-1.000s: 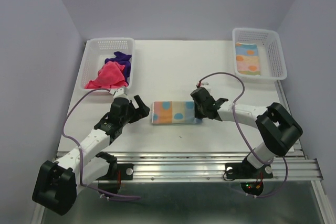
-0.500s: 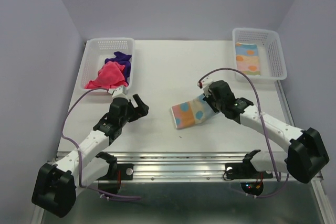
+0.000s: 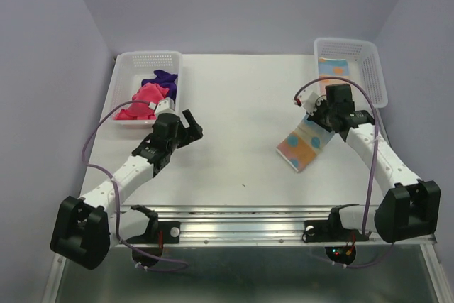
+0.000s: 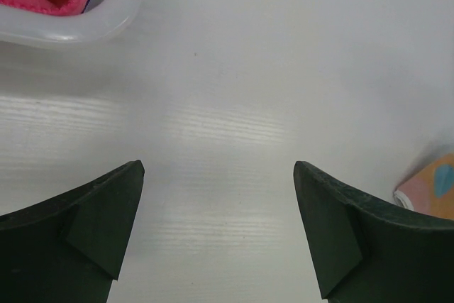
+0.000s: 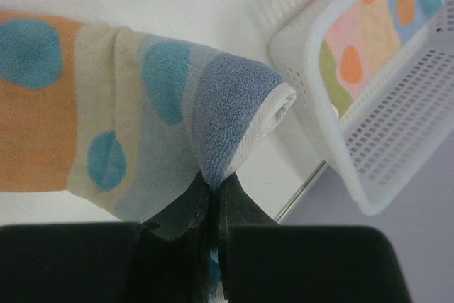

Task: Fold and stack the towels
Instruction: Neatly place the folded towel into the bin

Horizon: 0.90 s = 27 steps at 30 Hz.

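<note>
In the back left corner of the table, a white mesh basket with two unfolded towels inside: a magenta-pink towel heaped at the side nearer to the table's front edge, and a dark purple towel just behind it, touching it. On the left half of the table, just in front of this basket, the left gripper, over bare table surface, jaws spread wide and nothing between them. In the left wrist view, only a corner of the same basket with pink cloth at the upper left, and a small piece of patterned cloth at the far right edge. On the right half of the table, a folded pastel-banded towel with blue blotches, slanted, with its high end towards the table's back right corner and its low end towards the table's front edge. High end pinched by the right gripper, jaws closed narrow on the rolled fold of the cloth. Contact of the low end with the table surface: not possible to tell. In the back right corner of the table, just beside the held towel's high end, a second white mesh basket, with a second patterned towel lying flat and folded on its bottom.
</note>
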Each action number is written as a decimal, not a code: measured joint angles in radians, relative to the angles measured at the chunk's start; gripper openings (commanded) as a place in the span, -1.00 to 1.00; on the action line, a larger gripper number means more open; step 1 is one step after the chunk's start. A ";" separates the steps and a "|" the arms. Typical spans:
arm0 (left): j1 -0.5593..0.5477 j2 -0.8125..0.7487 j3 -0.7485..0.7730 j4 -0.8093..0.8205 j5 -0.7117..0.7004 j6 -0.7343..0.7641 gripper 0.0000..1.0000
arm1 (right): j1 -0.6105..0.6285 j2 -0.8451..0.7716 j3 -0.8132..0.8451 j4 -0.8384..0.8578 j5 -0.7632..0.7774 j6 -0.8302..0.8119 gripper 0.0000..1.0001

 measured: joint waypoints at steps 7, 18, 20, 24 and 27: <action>0.000 0.085 0.084 -0.011 -0.060 0.001 0.98 | -0.092 0.055 0.103 -0.067 -0.034 -0.229 -0.93; 0.000 0.113 0.156 -0.059 -0.172 0.002 0.98 | -0.287 0.068 0.163 -0.097 -0.053 -0.530 -0.93; 0.000 0.113 0.162 -0.072 -0.188 0.000 0.98 | -0.305 0.063 0.160 -0.074 -0.060 -0.582 -0.93; 0.000 0.113 0.169 -0.093 -0.208 -0.006 0.98 | -0.311 0.038 0.120 0.054 -0.075 -0.649 -0.94; 0.000 0.113 0.174 -0.106 -0.218 -0.012 0.98 | -0.311 0.031 0.072 0.196 -0.087 -0.678 -0.95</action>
